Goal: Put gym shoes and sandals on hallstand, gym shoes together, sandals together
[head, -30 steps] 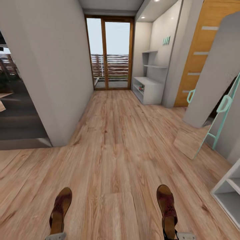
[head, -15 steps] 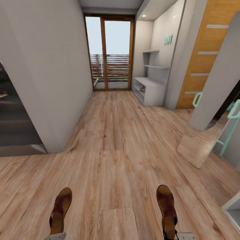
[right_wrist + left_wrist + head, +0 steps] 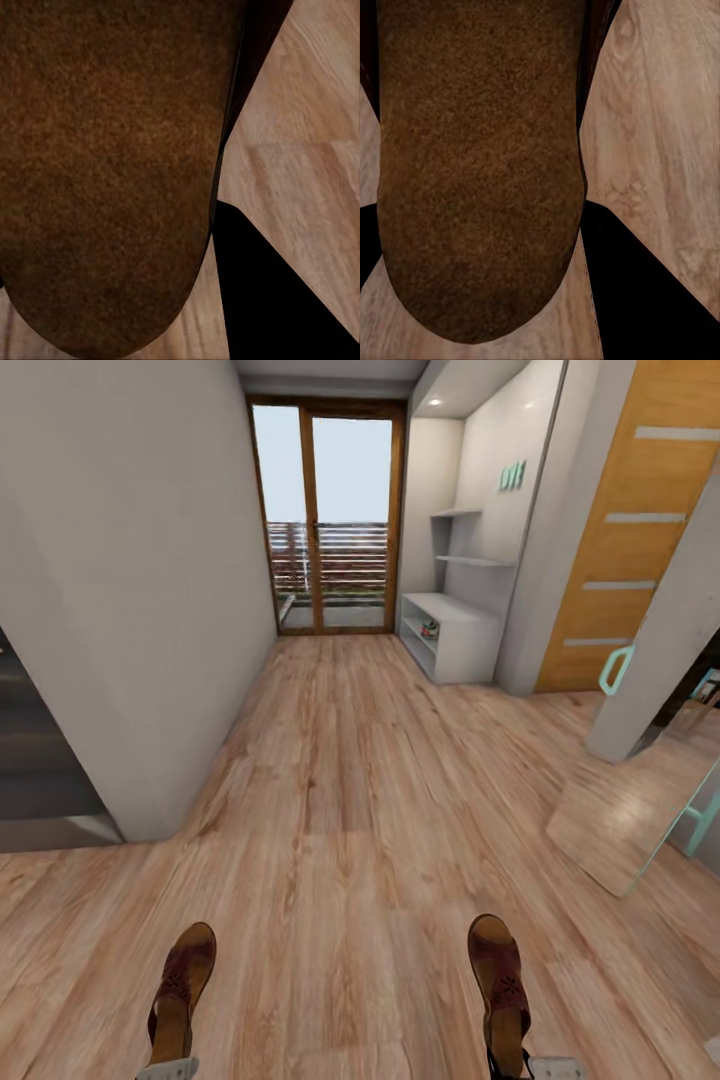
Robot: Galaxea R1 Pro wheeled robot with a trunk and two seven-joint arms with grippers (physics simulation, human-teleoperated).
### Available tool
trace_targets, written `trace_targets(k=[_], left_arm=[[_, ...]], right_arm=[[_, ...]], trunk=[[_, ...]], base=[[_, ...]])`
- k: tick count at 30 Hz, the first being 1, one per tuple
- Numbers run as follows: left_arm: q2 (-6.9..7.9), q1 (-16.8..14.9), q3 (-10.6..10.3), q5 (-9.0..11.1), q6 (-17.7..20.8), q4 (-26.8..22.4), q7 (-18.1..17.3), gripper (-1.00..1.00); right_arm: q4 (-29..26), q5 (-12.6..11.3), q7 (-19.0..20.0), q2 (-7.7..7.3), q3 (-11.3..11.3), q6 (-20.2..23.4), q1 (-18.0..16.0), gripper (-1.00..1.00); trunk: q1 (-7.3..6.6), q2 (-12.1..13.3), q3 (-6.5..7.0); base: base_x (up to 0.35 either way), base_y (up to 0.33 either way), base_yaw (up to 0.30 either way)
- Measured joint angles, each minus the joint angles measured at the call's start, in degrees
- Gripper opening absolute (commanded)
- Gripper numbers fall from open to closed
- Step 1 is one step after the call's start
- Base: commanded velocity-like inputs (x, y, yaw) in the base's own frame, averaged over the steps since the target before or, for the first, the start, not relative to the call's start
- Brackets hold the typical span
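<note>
The left tool (image 3: pixel 167 1070) peeks in at the bottom edge of the head view, on the left side. Just a small grey tip of it shows there. It holds the heel end of a sandal (image 3: pixel 180 992), which points forward, away from the robot. The right tool (image 3: pixel 555 1068) peeks in at the bottom edge on the right side. It holds the other sandal (image 3: pixel 500 980) the same way. Both sandals sit level with each other, well apart.
</note>
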Motion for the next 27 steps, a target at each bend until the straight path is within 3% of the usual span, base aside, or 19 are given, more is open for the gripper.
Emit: trace_targets(k=[27], left_arm=[[0.00, 0.0, 0.0, 0.0, 0.0, 0.0, 0.0, -1.00]], right_arm=[[0.0, -0.1, 0.0, 0.01, 0.0, 0.0, 0.0, -1.00]], trunk=[[0.00, 0.0, -0.78]], base=[[0.339, 0.000, 0.000]])
